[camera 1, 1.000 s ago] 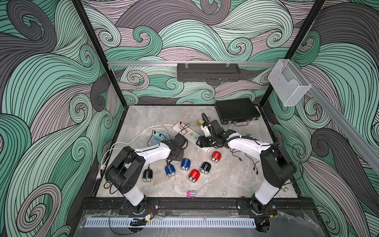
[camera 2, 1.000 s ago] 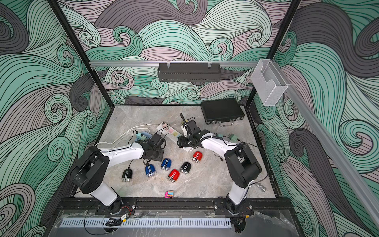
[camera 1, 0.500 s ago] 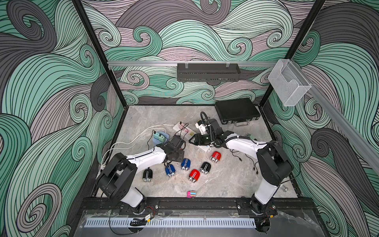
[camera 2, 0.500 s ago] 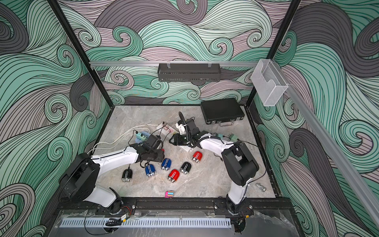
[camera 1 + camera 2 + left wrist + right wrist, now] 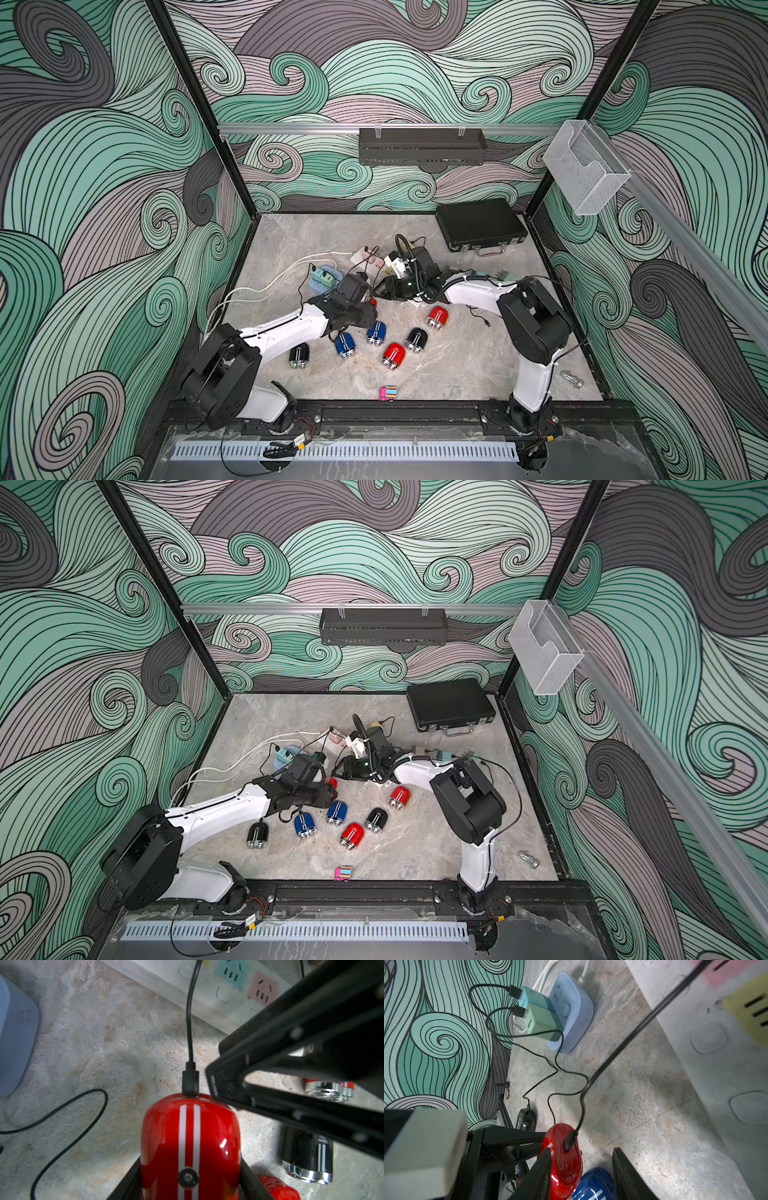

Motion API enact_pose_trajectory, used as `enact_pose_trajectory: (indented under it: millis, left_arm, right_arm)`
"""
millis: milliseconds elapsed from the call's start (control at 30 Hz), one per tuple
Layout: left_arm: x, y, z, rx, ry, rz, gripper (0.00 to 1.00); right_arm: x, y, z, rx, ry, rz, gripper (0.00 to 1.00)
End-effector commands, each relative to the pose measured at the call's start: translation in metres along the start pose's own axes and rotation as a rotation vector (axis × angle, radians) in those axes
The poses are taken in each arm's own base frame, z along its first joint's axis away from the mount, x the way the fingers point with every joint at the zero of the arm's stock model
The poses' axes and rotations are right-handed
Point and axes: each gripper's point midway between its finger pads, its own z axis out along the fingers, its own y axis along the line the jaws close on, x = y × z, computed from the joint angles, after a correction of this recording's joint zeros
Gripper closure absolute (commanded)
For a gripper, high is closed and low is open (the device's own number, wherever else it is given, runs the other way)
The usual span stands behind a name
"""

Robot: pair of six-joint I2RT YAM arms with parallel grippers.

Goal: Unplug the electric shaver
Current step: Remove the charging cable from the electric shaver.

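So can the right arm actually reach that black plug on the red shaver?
Probably yes. The left gripper holds the red shaver, and its black plug faces the right gripper, whose open jaws sit just short of it with nothing in between.

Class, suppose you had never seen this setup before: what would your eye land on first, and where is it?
The green and grey swirl-patterned walls round the table strike first. At its middle, the left hand grips a red shaver with a black cable plugged into its end. Nearer the front edge, six more shavers, red, blue and black, lie scattered.
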Motion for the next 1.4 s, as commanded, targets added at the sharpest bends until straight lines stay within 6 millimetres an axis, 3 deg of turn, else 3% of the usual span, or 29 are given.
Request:
enact_pose_trajectory:
  millis: [0,1367]
  left_arm:
    - [-0.012,-0.011,-0.008,0.051,-0.05,0.024,0.59]
    - [-0.015,-0.009,-0.01,0.05,-0.072,0.011,0.61]
  right_arm:
    - [-0.01,0.012,0.004,-0.052,-0.018,0.007,0.55]
    - [-0.007,0.017,0.017,-0.167,-0.018,0.1,0.88]
